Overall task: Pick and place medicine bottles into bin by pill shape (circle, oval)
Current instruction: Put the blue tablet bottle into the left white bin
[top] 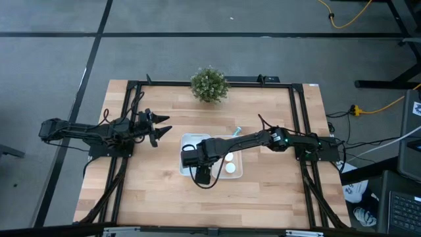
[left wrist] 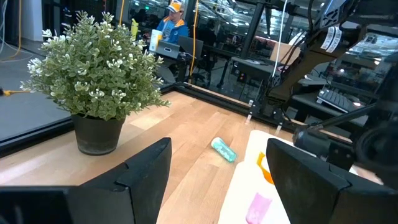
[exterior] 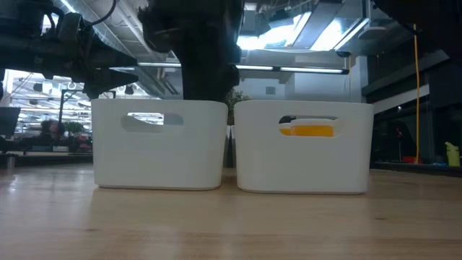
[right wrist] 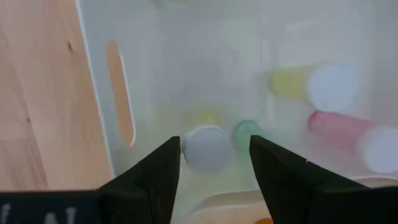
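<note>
Your right gripper (right wrist: 214,163) hangs over the left bin (top: 189,139), fingers parted a little way and gripping nothing; a white-capped bottle (right wrist: 206,148) shows just between them, lying in the bin with a green one (right wrist: 247,130) touching it. If you lift now with the fingers this close, a pad could catch that cap and drag the bottle back out. A yellow bottle (right wrist: 292,82) and a pink one (right wrist: 339,127) lie farther along the same bin, so check shapes before adding more. One teal bottle (left wrist: 224,150) is loose on the table (top: 263,191) beyond the bins; a careless reach could roll it away. Your left gripper (top: 156,126) waits at the left, partly open and empty.
</note>
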Robot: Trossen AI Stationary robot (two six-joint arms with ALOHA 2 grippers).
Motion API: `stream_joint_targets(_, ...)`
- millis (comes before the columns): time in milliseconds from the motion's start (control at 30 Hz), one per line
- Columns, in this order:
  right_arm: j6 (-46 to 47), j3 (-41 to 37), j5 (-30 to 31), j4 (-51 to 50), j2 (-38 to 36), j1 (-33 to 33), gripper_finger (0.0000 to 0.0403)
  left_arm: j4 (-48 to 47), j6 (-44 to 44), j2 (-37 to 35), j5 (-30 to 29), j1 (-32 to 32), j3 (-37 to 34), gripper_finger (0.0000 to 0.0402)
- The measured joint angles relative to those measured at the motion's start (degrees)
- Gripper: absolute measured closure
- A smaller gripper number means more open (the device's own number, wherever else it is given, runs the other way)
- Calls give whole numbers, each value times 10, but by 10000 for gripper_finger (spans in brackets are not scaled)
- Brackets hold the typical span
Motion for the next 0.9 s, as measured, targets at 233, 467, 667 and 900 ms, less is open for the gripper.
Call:
stream_joint_targets(233,6,1,19,-16,-33,7,206,0,0,0,0,0,0,147)
stream_joint_targets(467,58,1,130,-124,-103,44,206,0,0,0,0,0,0,147)
stream_joint_targets(667,164,-71,252,-180,-208,134,206,0,0,0,0,0,0,147)
stream_joint_targets(900,387,-327,251,-109,-345,218,198,1,0,0,0,0,0,147)
